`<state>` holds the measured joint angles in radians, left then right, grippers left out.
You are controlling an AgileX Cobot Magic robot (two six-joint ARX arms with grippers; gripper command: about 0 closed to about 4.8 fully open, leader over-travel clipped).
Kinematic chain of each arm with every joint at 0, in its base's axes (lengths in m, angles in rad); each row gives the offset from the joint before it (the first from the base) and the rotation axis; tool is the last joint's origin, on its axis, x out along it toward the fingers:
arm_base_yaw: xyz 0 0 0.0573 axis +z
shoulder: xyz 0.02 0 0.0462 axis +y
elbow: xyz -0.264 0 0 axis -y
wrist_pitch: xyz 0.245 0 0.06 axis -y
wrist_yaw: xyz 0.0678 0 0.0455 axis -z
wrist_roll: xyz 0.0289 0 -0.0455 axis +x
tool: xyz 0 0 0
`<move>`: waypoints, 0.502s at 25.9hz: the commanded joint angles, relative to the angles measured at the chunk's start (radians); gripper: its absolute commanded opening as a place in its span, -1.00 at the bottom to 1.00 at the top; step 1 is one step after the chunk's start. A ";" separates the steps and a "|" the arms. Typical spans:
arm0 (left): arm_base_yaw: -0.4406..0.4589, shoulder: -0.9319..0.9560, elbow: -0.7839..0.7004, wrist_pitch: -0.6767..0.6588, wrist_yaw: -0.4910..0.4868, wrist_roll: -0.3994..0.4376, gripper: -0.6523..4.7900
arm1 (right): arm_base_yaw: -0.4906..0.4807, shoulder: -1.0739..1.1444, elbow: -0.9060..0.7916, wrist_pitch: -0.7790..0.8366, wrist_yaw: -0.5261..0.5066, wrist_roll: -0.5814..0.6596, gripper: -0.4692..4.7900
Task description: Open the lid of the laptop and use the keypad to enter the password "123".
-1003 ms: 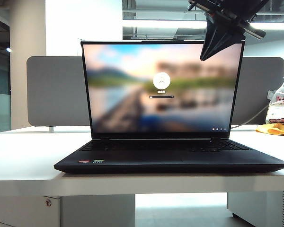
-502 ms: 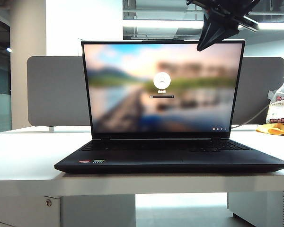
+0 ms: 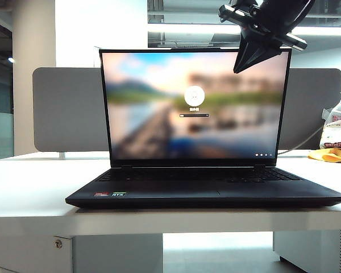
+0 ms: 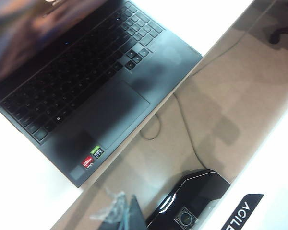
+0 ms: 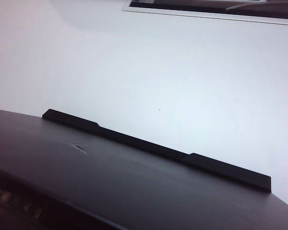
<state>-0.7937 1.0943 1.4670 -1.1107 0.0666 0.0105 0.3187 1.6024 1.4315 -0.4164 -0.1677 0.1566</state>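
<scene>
Sitting at the front of the white tabletop, the laptop is open, and its front edge pokes a little past the tabletop's edge. Small red and green stickers sit on its near left corner. The keypad is at the right end of the keys, and nothing touches it. Behind the keys the lid stands up and shows a blurry lake picture with a login box.

High up, at the lid's top right corner, hangs the right hand. Its two black fingers are pressed together into one point, aimed down, with nothing in them. It hangs in front of the screen's top edge; whether it touches the lid cannot be told.

Behind the laptop is a grey wall panel. Far right on the tabletop there is a plastic bag with something orange beside it.

The left wrist view looks down on the keys, the smooth pad and the brown floor by the tabletop. The left hand's fingertips show there, blurred, at the bottom. The right wrist view shows the lid's black back and its top edge from above, white tabletop and a few keys, not the right hand.
</scene>
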 commanded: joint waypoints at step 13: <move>-0.001 -0.002 -0.007 0.050 -0.029 0.002 -0.78 | -0.035 0.145 0.332 -0.038 -0.029 -0.004 -0.83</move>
<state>-0.7937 1.0943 1.4593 -1.0733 0.0406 0.0101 0.2840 1.7580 1.7561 -0.4648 -0.1875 0.1562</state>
